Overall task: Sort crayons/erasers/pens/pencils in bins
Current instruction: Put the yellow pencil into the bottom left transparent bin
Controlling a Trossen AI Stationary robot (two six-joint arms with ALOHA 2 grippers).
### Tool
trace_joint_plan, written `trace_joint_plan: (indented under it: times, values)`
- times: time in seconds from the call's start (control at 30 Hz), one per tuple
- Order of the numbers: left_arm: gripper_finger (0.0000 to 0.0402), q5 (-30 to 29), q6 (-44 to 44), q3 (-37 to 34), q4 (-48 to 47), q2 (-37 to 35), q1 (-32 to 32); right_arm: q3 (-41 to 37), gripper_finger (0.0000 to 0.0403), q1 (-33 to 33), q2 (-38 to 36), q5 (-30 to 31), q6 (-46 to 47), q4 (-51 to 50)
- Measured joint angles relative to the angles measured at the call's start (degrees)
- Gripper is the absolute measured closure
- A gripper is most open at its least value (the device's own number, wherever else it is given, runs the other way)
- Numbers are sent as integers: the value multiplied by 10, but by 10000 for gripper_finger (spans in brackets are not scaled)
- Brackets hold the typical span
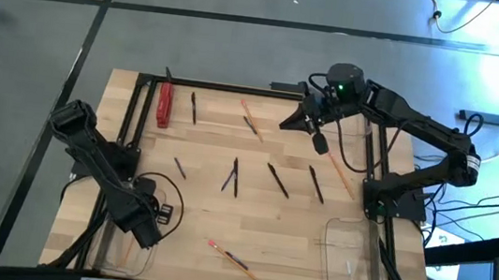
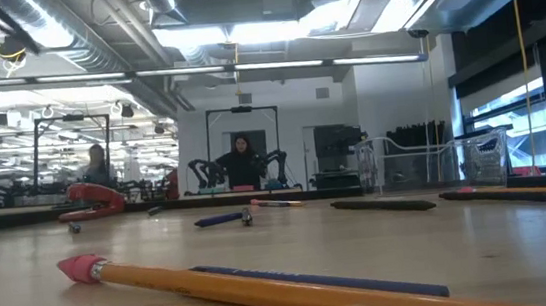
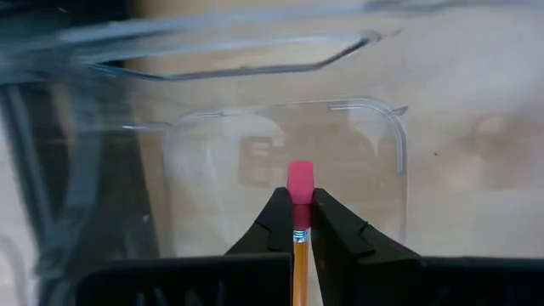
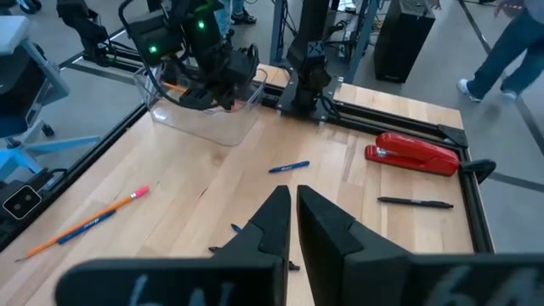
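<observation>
My left gripper (image 3: 300, 212) hangs over the clear bin (image 3: 374, 170) at the table's near left corner, shut on a yellow pencil whose pink eraser (image 3: 301, 181) sticks out past the fingertips. In the high view that gripper (image 1: 150, 232) sits above the bin (image 1: 123, 256). My right gripper (image 4: 293, 197) is raised over the far right of the table (image 1: 315, 127), shut, with nothing between its fingers. Black pens (image 1: 278, 179) lie on the wood mid-table. Two pencils (image 1: 252, 121) lie at the far side. Another pencil (image 1: 231, 259) lies beside a dark blue stick near the front edge. My left gripper pinches the pencil between its two fingers at the metal band just behind the eraser (image 3: 300, 231). The shaft (image 3: 299, 268) runs back along the fingers. The fingers point down from above, the eraser end lowest, over the bin's floor; whether it touches the floor I cannot tell.
A red stapler (image 1: 165, 105) lies at the far left. A second clear bin (image 1: 353, 260) stands at the near right and a third (image 1: 355, 138) at the far right under my right arm. A black metal frame (image 1: 227, 87) borders the table.
</observation>
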Motion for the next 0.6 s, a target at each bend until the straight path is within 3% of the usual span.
trace_joint_plan:
  times: [0.33, 0.6]
  values:
    - [392, 4, -1, -44, 70, 0, -2, 0, 375, 0, 0, 0, 0, -3]
    - [385, 79, -17, -51, 71, 0, 0, 0, 375, 0, 0, 0, 0, -2]
